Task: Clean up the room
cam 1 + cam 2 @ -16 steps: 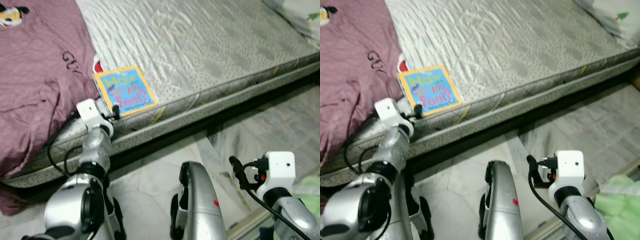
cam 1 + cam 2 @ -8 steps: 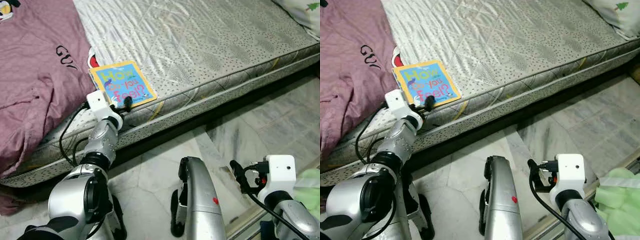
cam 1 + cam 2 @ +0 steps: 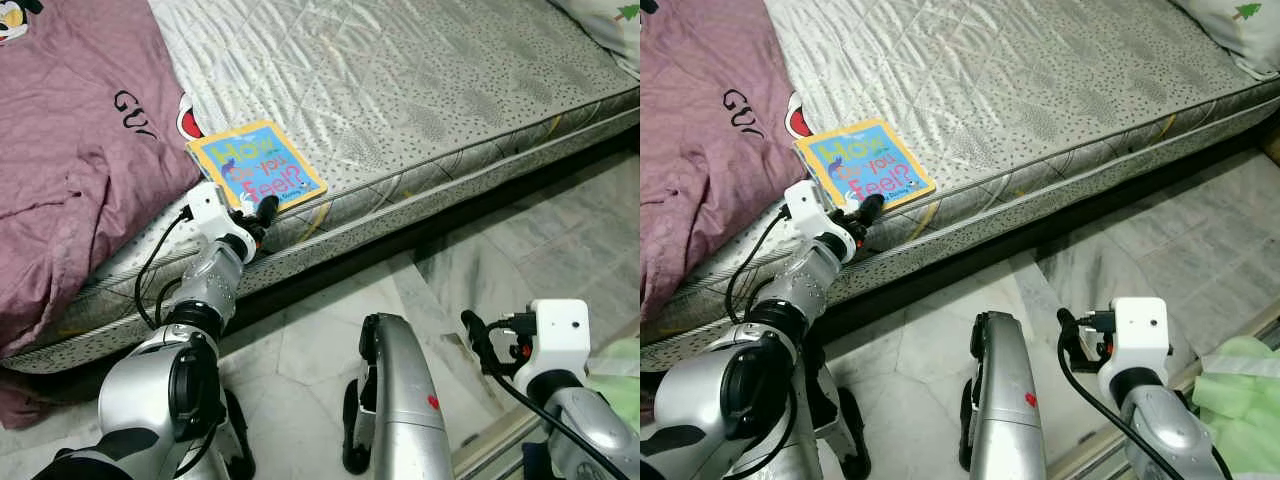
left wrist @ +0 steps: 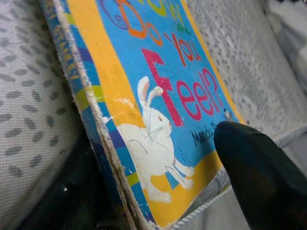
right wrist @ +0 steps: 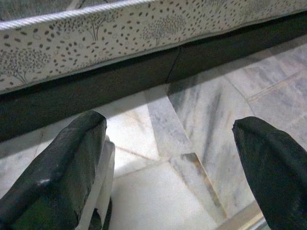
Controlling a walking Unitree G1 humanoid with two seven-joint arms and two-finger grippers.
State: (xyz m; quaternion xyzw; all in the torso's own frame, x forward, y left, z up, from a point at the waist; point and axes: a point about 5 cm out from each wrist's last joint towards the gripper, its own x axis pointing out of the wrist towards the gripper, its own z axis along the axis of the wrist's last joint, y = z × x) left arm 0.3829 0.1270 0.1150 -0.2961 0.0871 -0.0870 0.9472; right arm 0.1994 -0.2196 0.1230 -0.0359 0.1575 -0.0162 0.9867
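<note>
The left gripper [image 3: 262,212] has pushed in over the last second to the near corner of the square blue-and-yellow picture book [image 3: 256,170] lying at the edge of the grey quilted mattress [image 3: 420,90], beside the crumpled mauve-pink blanket [image 3: 70,150]. One black finger rests on the cover with the other hidden, so a grasp looks close but I cannot tell the spread. The right gripper [image 5: 168,158] hangs wide apart over the marble floor [image 3: 520,250].
</note>
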